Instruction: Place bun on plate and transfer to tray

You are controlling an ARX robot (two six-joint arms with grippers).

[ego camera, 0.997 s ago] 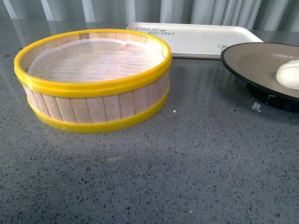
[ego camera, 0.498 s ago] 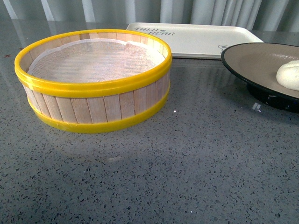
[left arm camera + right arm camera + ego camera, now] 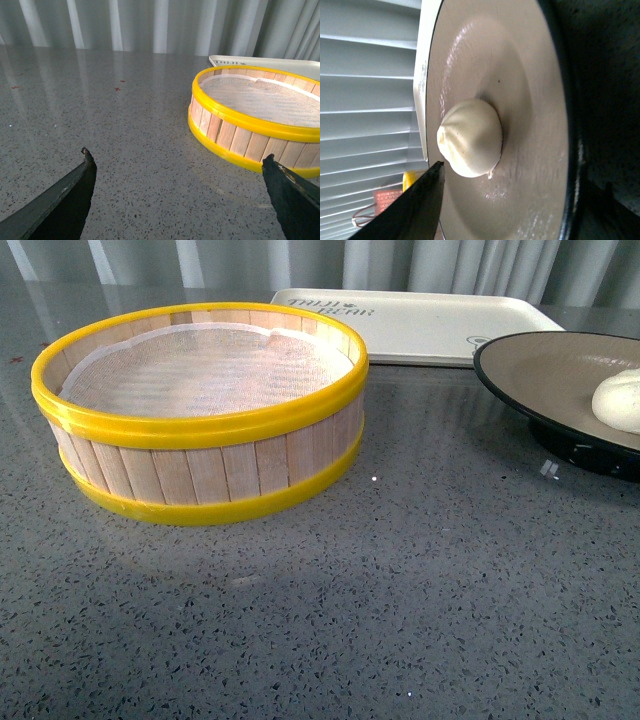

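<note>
Bun (image 3: pixel 620 400) sits on plate (image 3: pixel 540 365) at frame's right edge, ready for carrying to tray (image 3: pixel 420 325), upper centre; left gripper (image 3: pixel 178 154) spread empty; right gripper's grip cannot be told, one finger (image 3: pixel 417 202) visible

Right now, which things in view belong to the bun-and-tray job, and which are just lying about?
Part of the job:
- bun, already on the plate
- plate, on the table, not on the tray
- tray, at the back, nothing on the part in view

Lying about:
- steamer basket, holding only a white mesh liner
</note>
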